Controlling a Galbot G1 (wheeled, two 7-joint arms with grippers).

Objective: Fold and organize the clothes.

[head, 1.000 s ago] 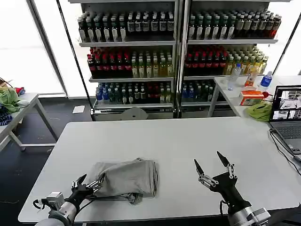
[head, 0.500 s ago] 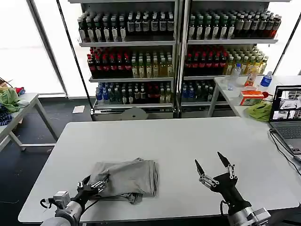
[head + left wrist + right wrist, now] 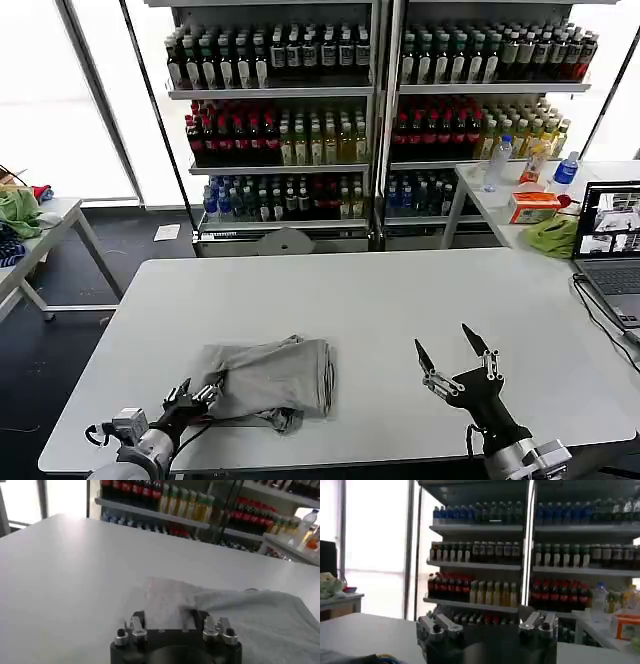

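Observation:
One light grey shirt [image 3: 270, 378] lies folded into a rough rectangle on the white table [image 3: 380, 290], at the front left. My left gripper [image 3: 197, 393] is at the middle of the shirt's left edge, low over the table, shut on the fabric edge. In the left wrist view the grey cloth [image 3: 235, 615] bunches between the fingers of the left gripper [image 3: 169, 614]. My right gripper [image 3: 441, 338] stands open at the front right, fingers pointing level and forward, nothing in it, well apart from the shirt. The right wrist view has the right gripper [image 3: 488, 622] facing the shelves.
A laptop [image 3: 612, 245] sits at the table's right edge. A side table behind it holds a lime-green cloth [image 3: 550, 237], an orange box [image 3: 533, 206] and bottles. Another table at far left carries green fabric [image 3: 18, 212]. Bottle shelves [image 3: 370, 110] line the back.
My left gripper moved in from open to the middle of the shirt's left edge and closed on the edge, bunching the cloth slightly. The right arm has not moved.

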